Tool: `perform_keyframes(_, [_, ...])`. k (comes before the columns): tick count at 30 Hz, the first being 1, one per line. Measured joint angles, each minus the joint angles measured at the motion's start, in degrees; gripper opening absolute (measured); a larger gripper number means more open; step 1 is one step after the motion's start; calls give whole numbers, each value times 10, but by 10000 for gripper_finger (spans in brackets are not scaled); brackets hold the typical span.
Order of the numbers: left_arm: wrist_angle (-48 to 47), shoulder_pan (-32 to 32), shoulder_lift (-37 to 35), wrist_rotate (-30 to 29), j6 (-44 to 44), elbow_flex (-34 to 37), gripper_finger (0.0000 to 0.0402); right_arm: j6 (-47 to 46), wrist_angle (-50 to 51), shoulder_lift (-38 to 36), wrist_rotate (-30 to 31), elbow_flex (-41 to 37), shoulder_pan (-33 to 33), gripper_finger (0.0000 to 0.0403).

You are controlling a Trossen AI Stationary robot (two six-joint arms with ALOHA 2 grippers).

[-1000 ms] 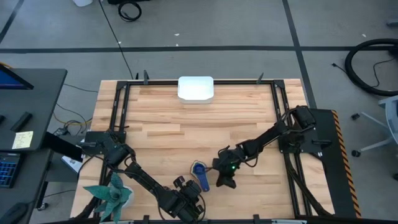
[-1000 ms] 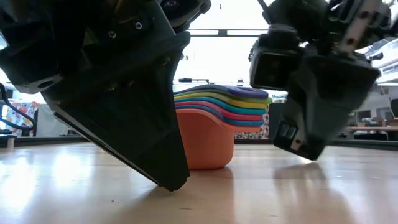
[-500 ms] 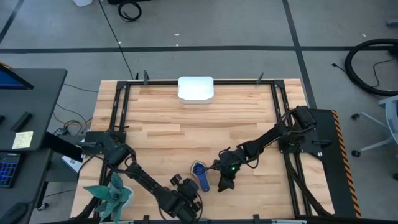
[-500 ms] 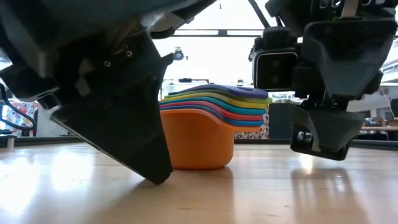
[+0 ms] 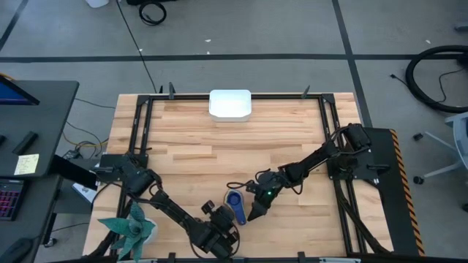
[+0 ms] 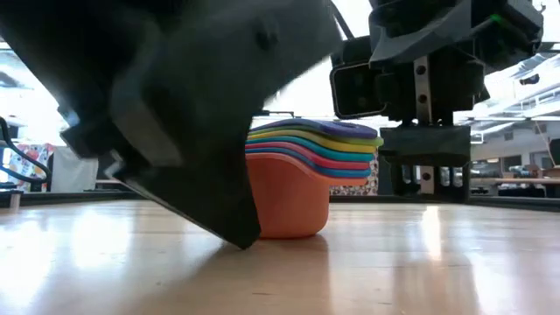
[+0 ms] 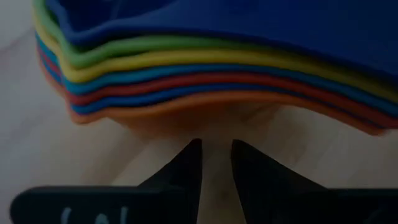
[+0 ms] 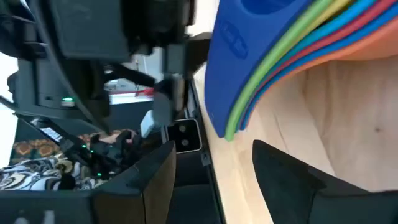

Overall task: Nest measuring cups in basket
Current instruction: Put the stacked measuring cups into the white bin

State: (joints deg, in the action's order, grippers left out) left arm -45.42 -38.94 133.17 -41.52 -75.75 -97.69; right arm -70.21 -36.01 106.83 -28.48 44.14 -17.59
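The measuring cups stand nested in one stack near the table's near edge, dark blue on top. The orange cup is lowest and rests on the wood. Their handles fan out toward my right gripper. That gripper is open, with the handle ends just ahead of its gap. My left gripper stands low at the stack's near side with its fingertips a narrow gap apart and nothing between them, just short of the orange cup's base. The white basket sits at the far edge.
A teal plant-like ornament stands at the near left corner. Black frame rails run along the table's sides. Bare wood lies between the stack and the basket.
My right gripper has rolled from a slant to upright beside the handles and has risen a little off the wood. The stack of cups has stayed where it was.
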Motion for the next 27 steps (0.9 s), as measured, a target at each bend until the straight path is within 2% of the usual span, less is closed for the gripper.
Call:
perform_keyframes(11, [26,19,10,-6,65,-2,94,-12,3,0,8,0,3,216])
perform_keyframes(18, [45,26,10,2,107,-2,94,-7,23,0,53,0,5,216])
perform_keyframes(27, [48,28,10,5,109,-2,94,-1,37,0,32,0,9,216])
